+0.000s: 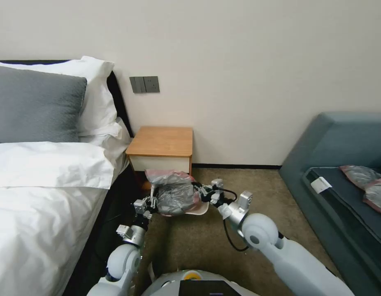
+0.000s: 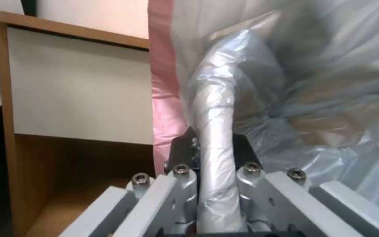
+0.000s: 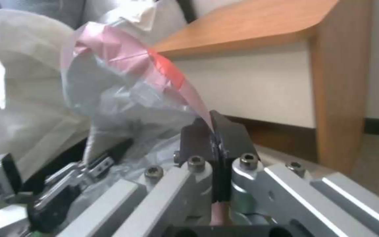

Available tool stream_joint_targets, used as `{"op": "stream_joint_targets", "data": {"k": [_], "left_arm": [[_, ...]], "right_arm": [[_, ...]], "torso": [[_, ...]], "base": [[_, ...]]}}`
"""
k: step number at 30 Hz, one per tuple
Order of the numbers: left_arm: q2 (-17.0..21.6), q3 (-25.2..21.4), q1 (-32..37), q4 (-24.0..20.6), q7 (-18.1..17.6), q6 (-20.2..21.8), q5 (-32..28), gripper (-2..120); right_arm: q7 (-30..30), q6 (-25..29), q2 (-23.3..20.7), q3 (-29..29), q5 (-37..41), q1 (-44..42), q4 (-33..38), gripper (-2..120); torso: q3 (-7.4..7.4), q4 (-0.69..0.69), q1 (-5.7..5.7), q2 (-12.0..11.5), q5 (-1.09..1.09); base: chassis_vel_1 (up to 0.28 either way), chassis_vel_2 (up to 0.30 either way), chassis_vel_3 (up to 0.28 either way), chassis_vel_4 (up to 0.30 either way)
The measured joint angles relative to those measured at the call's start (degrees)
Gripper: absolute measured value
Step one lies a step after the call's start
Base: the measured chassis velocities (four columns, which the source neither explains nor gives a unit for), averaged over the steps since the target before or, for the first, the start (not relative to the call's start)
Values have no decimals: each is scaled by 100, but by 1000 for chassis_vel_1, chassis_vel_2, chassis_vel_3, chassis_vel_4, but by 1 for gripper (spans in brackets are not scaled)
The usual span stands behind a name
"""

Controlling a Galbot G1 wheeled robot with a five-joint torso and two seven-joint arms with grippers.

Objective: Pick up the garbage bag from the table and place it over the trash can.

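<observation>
The garbage bag (image 1: pixel 174 194), wrinkly grey plastic with a pink rim, is stretched between my two grippers low in front of the table (image 1: pixel 161 141). My left gripper (image 1: pixel 153 202) is shut on the trash can's rim through the bag (image 2: pixel 215 108), seen up close as my left gripper (image 2: pixel 215 146). On the opposite side, my right gripper (image 1: pixel 201 191) pinches the pink rim (image 3: pixel 167 70); its pads meet at my right gripper (image 3: pixel 214 133). A pale edge of the trash can (image 1: pixel 200 210) peeks out beneath the bag; the rest is covered.
The bed (image 1: pixel 38 193) with white linen lies close on the left. A blue-grey sofa (image 1: pixel 342 152) on the right holds two flatter grey-pink bags (image 1: pixel 368 183). Brown carpet (image 1: pixel 198 246) spreads between them. The wall (image 1: pixel 248 74) rises behind the nightstand.
</observation>
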Motion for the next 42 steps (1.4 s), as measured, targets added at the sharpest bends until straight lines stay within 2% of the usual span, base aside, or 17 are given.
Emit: {"op": "stream_joint_targets", "data": {"k": [11, 14, 20, 26, 37, 39, 42], "left_arm": [[23, 1, 25, 26, 78, -126, -95, 4], [27, 1, 15, 26, 236, -267, -307, 4], [39, -35, -5, 6, 292, -313, -543, 4], [6, -90, -60, -58, 184, -207, -629, 4], [-61, -159, -103, -288, -123, 145, -1001, 4], [-109, -162, -128, -301, -201, 178, -1035, 4], [-138, -164, -144, -305, -236, 190, -1038, 4]], "right_arm": [[-95, 58, -382, 562, 33, -350, -15, 0], [-143, 73, -527, 766, 5, -498, -62, 0], [-196, 105, -697, 919, -67, -691, -68, 0], [-269, 123, -849, 1006, -218, -985, 32, 0], [-425, 128, -801, 978, -514, -1265, 13, 0], [-478, 102, -827, 976, -574, -1327, 15, 8], [-520, 98, -845, 978, -616, -1357, 19, 14]], "torso": [[0, 0, 0, 0, 0], [0, 0, 0, 0, 0], [0, 0, 0, 0, 0], [0, 0, 0, 0, 0], [0, 0, 0, 0, 0], [1, 1, 0, 0, 0], [0, 0, 0, 0, 0]], "base": [[0, 0, 0, 0], [0, 0, 0, 0], [0, 0, 0, 0], [0, 0, 0, 0], [0, 0, 0, 0], [0, 0, 0, 0], [0, 0, 0, 0]]}}
